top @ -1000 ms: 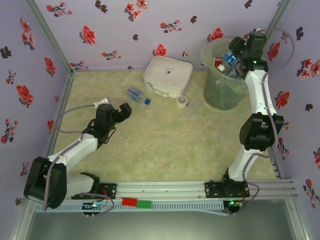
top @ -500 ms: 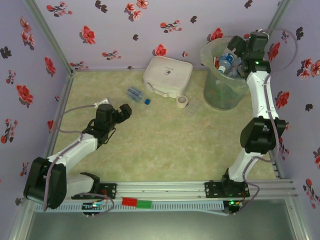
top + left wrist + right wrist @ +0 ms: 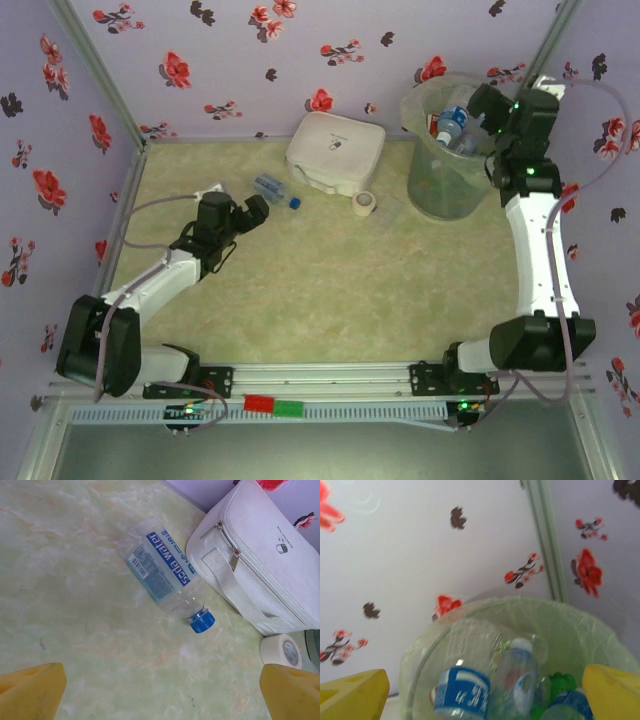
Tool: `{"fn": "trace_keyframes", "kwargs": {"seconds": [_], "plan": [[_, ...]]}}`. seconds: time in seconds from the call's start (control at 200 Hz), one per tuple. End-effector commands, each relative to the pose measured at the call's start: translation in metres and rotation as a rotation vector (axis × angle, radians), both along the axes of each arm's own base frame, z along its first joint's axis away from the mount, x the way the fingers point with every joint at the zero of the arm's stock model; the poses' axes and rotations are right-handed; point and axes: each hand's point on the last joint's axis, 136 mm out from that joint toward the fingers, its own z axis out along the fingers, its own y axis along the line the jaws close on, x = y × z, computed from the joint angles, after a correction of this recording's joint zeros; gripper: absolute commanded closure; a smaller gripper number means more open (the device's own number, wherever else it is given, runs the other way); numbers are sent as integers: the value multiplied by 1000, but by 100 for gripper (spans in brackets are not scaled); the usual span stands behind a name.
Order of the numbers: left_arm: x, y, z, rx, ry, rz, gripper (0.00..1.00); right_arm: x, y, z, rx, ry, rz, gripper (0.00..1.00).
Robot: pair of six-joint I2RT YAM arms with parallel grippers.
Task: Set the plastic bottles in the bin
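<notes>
1. The table [image 3: 330,290] carries every item.
2. The bin [image 3: 430,190] stands at the far right corner. The right wrist view looks over its bag-lined rim [image 3: 600,630]. Bottles lie inside: a clear bottle with a blue label [image 3: 462,692], a white-capped bottle [image 3: 517,675] and a green bottle [image 3: 560,685].
3. The white zip case [image 3: 335,150] sits at the far centre of the table, left of the bin.
4. The right gripper [image 3: 480,105] hangs at the bin mouth. Its yellow fingers [image 3: 352,695] sit at the outer edges of the wrist view, spread wide, with nothing between them.
5. The left gripper [image 3: 250,215] is low over the table, pointed toward the far centre. Its fingers [image 3: 30,690] are also spread wide and hold nothing.
6. The soda water bottle [image 3: 270,186] lies flat on the table, just beside the near left side of the case [image 3: 260,565].
   - In the left wrist view the bottle [image 3: 162,575] lies ahead of the open fingers, slightly left of centre.
   - Its long axis runs diagonally, base at far left, blue cap [image 3: 202,621] at near right.
   - That axis is oblique to the line joining the two fingers.
   - Judgement: the left arm is much the nearer, so the pick falls to it. The wrist probably needs to roll so the fingers close across the barrel.
7. The tape roll [image 3: 281,650] lies beside the case, right of the cap, apart from the bottle.
</notes>
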Motion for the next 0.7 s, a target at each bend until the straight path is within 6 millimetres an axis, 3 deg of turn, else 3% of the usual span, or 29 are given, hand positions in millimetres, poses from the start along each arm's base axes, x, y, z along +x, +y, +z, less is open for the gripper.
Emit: {"fn": "trace_keyframes", "kwargs": {"seconds": [0.0, 0.2, 0.525, 0.69], "plan": [[11, -5, 0, -22, 33, 15, 0, -9, 35, -16, 11, 5, 92, 0], [33, -15, -14, -43, 111, 50, 0, -31, 115, -65, 41, 18, 293, 0], [66, -16, -45, -56, 180, 178, 0, -66, 213, -146, -14, 125, 512, 0], [82, -22, -58, -79, 214, 226, 0, -73, 249, -193, -100, 242, 616, 0]]}}
